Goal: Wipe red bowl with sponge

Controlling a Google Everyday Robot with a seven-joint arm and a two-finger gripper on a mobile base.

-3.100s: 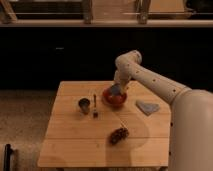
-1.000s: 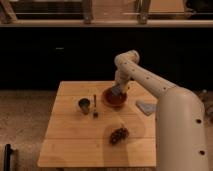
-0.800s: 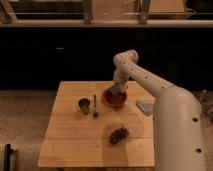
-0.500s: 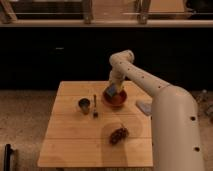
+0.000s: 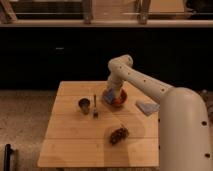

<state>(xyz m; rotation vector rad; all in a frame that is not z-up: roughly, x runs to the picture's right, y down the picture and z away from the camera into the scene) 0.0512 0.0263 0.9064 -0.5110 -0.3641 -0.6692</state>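
We hold the sponge (image 5: 109, 93) clamped in our tool (image 5: 112, 96), pressed into the bowl (image 5: 120, 100) to wipe it.

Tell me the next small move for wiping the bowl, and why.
Probably a short sweep toward the cloth. The tool is low over the bowl, on its side nearest the cup, with the sponge at its tip, so that sweep would likely drag the sponge across the bowl's inside.
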